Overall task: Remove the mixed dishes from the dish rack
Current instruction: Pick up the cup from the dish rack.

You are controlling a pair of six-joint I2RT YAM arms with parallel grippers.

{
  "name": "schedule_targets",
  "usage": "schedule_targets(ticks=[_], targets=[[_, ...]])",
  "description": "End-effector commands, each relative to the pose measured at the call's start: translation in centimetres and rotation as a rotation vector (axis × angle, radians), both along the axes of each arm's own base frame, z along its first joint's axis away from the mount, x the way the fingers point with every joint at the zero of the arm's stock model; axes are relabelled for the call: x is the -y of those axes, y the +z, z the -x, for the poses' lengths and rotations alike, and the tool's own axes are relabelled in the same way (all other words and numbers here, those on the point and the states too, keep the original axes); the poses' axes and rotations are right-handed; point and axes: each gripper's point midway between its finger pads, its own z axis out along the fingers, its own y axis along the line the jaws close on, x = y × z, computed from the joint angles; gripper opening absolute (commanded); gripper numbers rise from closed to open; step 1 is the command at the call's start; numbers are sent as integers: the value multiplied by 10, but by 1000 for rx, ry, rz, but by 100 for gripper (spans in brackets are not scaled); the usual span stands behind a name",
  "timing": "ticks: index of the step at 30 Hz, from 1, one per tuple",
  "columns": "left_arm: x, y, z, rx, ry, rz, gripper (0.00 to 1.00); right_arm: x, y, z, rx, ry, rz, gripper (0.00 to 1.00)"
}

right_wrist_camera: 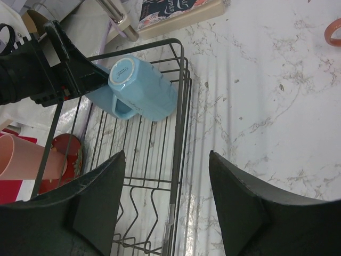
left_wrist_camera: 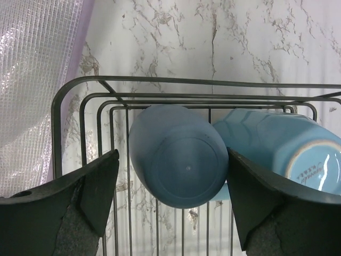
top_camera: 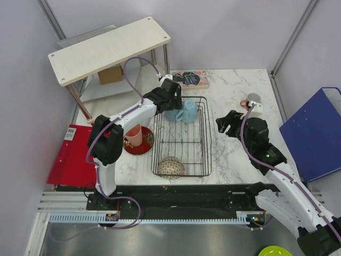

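Observation:
The black wire dish rack (top_camera: 200,144) stands mid-table. Two light blue mugs lie at its far end. My left gripper (top_camera: 171,105) is open with its jaws on either side of the left mug (left_wrist_camera: 178,154), base toward the camera. The second mug (left_wrist_camera: 277,144) lies right beside it, also seen from above (top_camera: 188,111). A speckled bowl (top_camera: 170,167) sits upside down at the rack's near end. A salmon-pink tumbler (top_camera: 134,134) stands on the dark red plate (top_camera: 143,148) left of the rack. A salmon-pink mug (top_camera: 245,103) is at the far right. My right gripper (top_camera: 226,121) is open and empty over the table right of the rack.
A white wooden shelf (top_camera: 109,48) stands at the back left with a cardboard box (top_camera: 110,74) under it. A book (top_camera: 191,79) lies behind the rack. A red folder (top_camera: 72,154) lies left, a blue binder (top_camera: 314,133) right.

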Motion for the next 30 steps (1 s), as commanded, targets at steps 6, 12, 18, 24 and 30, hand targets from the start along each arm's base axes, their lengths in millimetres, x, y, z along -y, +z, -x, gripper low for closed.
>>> schedule_targets(ticks=[6, 12, 18, 24, 30], targets=[[0, 9, -21, 64, 32, -38, 74, -4, -6, 2, -5, 15, -21, 71], [-6, 20, -11, 75, 32, -23, 34, -2, -11, 2, -13, 5, -16, 71], [-18, 66, 7, 142, 43, 41, 2, -2, -1, 3, 9, 11, -27, 71], [-32, 154, 38, 286, 15, 171, 2, -6, 9, 5, 23, 21, -57, 71], [-16, 230, 79, 429, -209, 381, 2, -19, 22, 6, 73, 55, -188, 71]])
